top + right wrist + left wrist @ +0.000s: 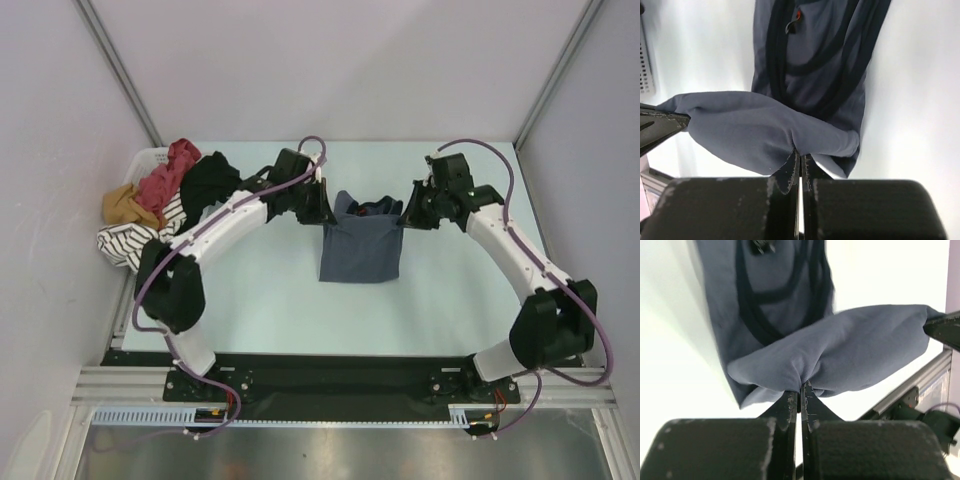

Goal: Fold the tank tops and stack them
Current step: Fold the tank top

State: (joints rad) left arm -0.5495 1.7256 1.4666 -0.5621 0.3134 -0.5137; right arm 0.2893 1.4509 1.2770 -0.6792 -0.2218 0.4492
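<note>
A slate blue-grey tank top (361, 250) with darker trim hangs stretched between my two grippers above the middle of the table, its lower part resting on the surface. My left gripper (326, 213) is shut on the cloth's left corner, and the pinched fabric bunches at the fingertips (801, 386). My right gripper (404, 216) is shut on the right corner, where the cloth (765, 130) folds over the tips (801, 154). The dark straps (755, 295) lie on the table behind the held edge. A brick red tank top (172, 172) lies in the pile at the far left.
A heap of clothes sits at the table's far left over a white basket (140, 160): a black garment (208, 180), a mustard one (124, 205) and a striped one (128, 240). Grey walls close in the table at left, back and right.
</note>
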